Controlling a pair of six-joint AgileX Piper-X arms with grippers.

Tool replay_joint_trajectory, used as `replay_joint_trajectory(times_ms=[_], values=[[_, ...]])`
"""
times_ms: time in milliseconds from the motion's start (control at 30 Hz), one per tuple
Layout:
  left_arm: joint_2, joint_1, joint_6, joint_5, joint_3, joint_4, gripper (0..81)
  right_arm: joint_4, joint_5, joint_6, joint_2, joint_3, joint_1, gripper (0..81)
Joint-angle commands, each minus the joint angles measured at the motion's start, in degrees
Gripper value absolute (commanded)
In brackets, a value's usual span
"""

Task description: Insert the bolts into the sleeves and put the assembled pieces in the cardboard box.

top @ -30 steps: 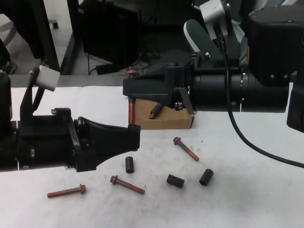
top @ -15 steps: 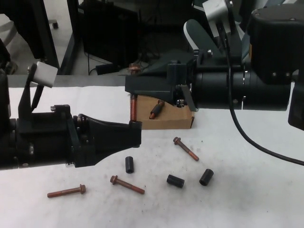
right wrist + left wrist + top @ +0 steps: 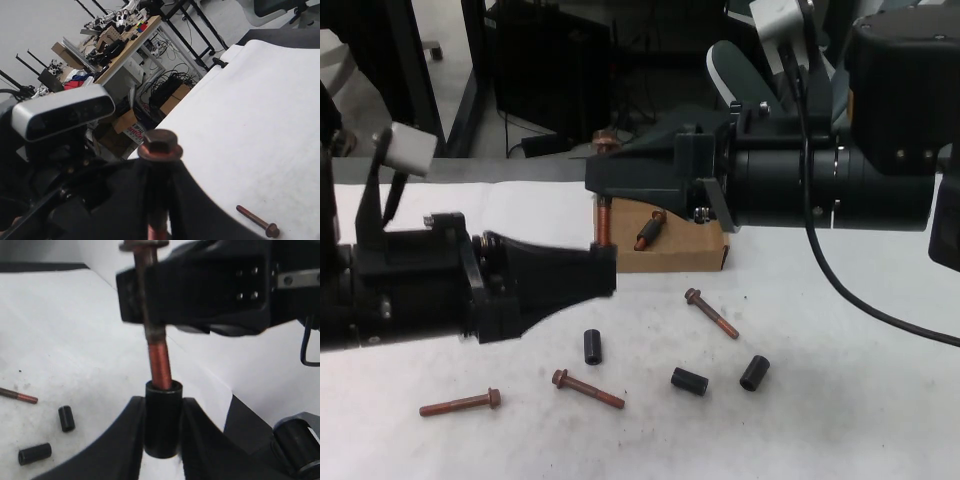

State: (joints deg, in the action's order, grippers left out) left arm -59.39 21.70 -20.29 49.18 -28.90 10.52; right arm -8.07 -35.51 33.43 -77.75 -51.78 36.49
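Insertion step: right pincer (image 3: 603, 185) grips bolt (image 3: 159, 360), tip inside sleeve (image 3: 162, 420) gripped by left pincer (image 3: 604, 268); pushing straight down seems next.

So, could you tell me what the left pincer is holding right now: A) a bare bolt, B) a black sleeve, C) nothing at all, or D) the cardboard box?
B: the left pincer is shut on an upright black sleeve, and the bolt held by the right pincer has its tip at the sleeve's top opening.
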Motion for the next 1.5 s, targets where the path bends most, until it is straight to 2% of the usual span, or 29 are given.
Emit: replay_joint_trajectory(times_ms=[0,233,533,900,1133,1200,1333,1367,1467], values=[[0.7,0.1,0.1,-0.2,-0.6,2.5,0.8,0.3,-0.3,-0.6,0.1,-0.2,-0.1,0.2],[0.7,0.1,0.1,-1.9,-0.6,2.1,0.8,0.3,-0.3,-0.7,0.2,-0.2,-0.1,0.2],[0.7,0.1,0.1,-2.8,-0.6,2.1,0.8,3.3,0.9,-6.5,2.9,-0.2,0.8,0.2],[0.7,0.1,0.1,-1.1,-0.6,3.8,0.8,8.1,0.1,-9.9,3.0,-0.2,5.1,0.2],[0.7,0.1,0.1,-1.1,-0.6,3.8,0.8,10.4,-0.4,-10.3,3.0,-0.2,5.3,0.6],[0.7,0.1,0.1,-1.1,-0.6,3.8,0.8,10.4,-0.4,-10.3,3.0,-0.2,5.3,9.0],[0.7,0.1,0.1,-1.1,-0.6,5.7,0.8,10.4,2.0,-7.5,3.0,-0.2,5.2,42.4],[0.7,0.1,0.1,-1.1,-0.6,6.7,0.8,10.4,3.4,-7.1,3.0,-0.2,5.2,46.5],[0.7,0.1,0.1,0.2,-0.6,9.2,0.8,10.4,3.9,-6.8,3.0,-0.2,5.2,44.4]])
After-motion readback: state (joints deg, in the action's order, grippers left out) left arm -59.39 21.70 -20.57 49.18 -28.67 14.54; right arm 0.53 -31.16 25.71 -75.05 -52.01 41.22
